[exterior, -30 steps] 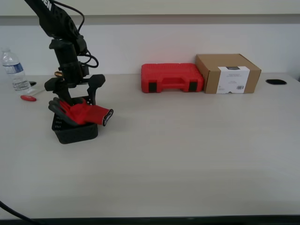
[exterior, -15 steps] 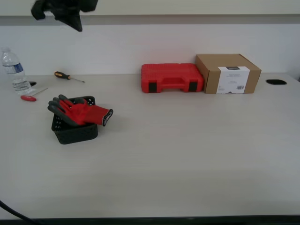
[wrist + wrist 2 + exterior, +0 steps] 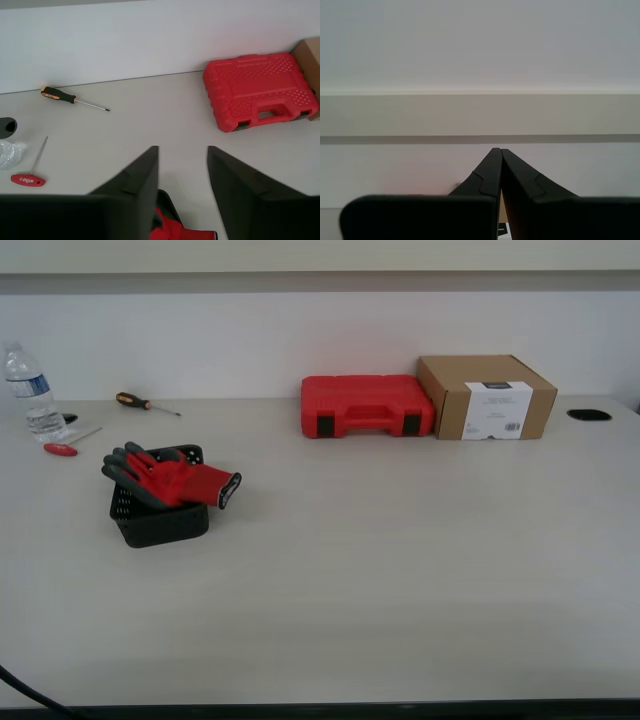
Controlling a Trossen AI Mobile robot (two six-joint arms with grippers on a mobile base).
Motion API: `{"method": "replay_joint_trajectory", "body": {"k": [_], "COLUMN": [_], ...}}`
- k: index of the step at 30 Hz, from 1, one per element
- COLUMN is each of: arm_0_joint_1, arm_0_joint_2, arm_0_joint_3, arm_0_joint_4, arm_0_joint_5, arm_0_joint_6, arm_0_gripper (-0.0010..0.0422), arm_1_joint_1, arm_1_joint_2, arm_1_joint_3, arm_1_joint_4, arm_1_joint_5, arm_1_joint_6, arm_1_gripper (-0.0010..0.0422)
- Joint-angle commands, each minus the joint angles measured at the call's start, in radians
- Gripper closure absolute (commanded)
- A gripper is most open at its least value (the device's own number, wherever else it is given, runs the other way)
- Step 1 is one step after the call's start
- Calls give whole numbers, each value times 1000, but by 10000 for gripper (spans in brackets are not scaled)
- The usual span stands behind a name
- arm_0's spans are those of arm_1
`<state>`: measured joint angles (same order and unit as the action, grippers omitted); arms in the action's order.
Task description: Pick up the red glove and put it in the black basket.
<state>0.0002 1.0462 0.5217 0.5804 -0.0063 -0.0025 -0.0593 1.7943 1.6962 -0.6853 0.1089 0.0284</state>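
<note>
Exterior view: red glove (image 3: 172, 480) lying across top of black basket (image 3: 160, 522), near exterior view's left; cuff sticking out over rim, so glove sitting on basket, not fully down inside. No arm showing here. Red case (image 3: 368, 406) and cardboard box (image 3: 487, 396) sitting at back, right next to each other

First wrist view: my first gripper (image 3: 182, 167) hanging high over table, jaws apart, holding nothing; bit of glove peeking below

Second wrist view: my second gripper (image 3: 500, 167) pointing at wall, jaws pressed together, holding nothing

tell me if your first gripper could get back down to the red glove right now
Probably yes: my first gripper is open and empty above the red glove, which lies uncovered across the black basket with nothing between.
</note>
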Motion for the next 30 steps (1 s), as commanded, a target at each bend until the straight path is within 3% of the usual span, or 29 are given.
{"method": "replay_joint_trajectory", "body": {"k": [1,3,6,9,11,12,16,20,23,27,30], "arm_0_joint_1": [1,0,1,1,1,1,1,1,0,1,1], "arm_0_joint_2": [0,0,0,0,0,0,0,0,0,0,0], "arm_0_joint_3": [1,1,1,1,1,1,1,1,1,1,1], "arm_0_joint_4": [2,2,2,2,2,2,2,2,2,2,2], "arm_0_joint_5": [0,0,0,0,0,0,0,0,1,0,0], "arm_0_joint_6": [3,3,3,3,3,3,3,3,3,3,3], "arm_0_gripper": [412,412,412,412,412,412,412,412,412,412,412], "arm_1_joint_1": [0,0,0,0,0,0,0,0,0,0,0], "arm_1_joint_2": [0,0,0,0,0,0,0,0,0,0,0], "arm_1_joint_3": [0,0,0,0,0,0,0,0,0,0,0], "arm_1_joint_4": [0,0,0,0,0,0,0,0,0,0,0], "arm_1_joint_5": [0,1,1,1,1,1,1,1,1,1,1], "arm_1_joint_6": [-4,-12,-13,-13,-12,-11,-6,-6,-18,-18,-17], "arm_1_gripper": [420,389,291,161,33,-6,161,413,369,227,82]}}
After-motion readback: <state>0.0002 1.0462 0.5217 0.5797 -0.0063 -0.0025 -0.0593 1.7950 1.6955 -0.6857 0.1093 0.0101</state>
